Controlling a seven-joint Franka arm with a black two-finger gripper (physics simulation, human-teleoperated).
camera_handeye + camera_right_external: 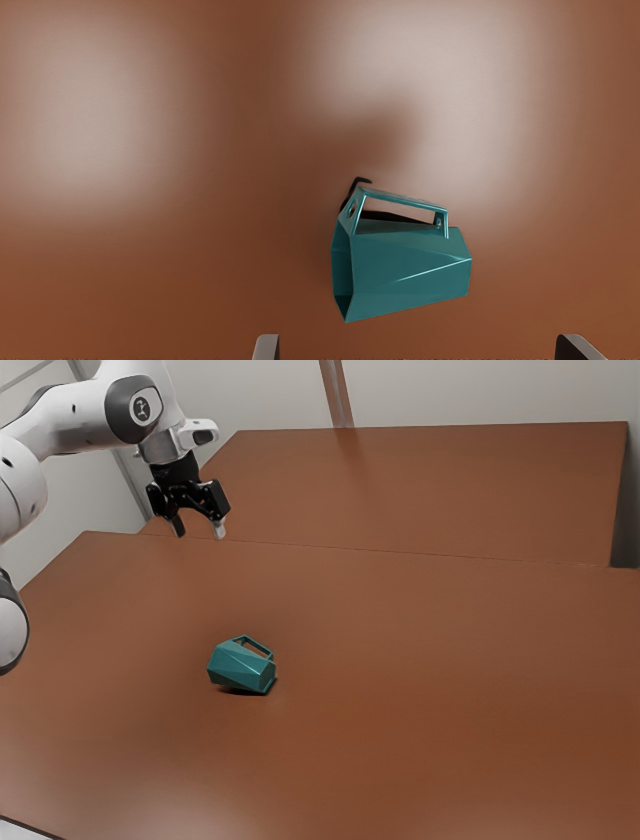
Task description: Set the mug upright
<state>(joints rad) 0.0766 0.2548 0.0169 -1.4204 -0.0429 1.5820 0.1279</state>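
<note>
Our gripper point(200, 532) is open, its two fingers point(267, 347) standing wide apart with nothing held between them. It hangs well above the table point(420, 720), and the teal faceted mug point(240, 665) lies on its side on the tabletop, well apart from it. In the exterior view we see the mug lower down and a little toward the exterior view's right of the gripper. In the wrist view the mug lies ahead of the fingertips, within the span between them, a little nearer the finger on the side its mouth point(343, 270) faces.

The wrist view lets us look a little way into the hollow mouth, which the exterior view hides. The exterior view gives us the flat base point(267, 678) instead, along with the arm point(85, 415) and the gripper's height over the table.

The mug's long axis runs roughly level, nearly in line with the direction from one finger to the other. Its wider mouth points toward the exterior view's left, its narrower base toward the exterior view's right and somewhat toward the camera. The angular handle point(405, 199) is on the side away from our fingertips, raised off the table.
</note>
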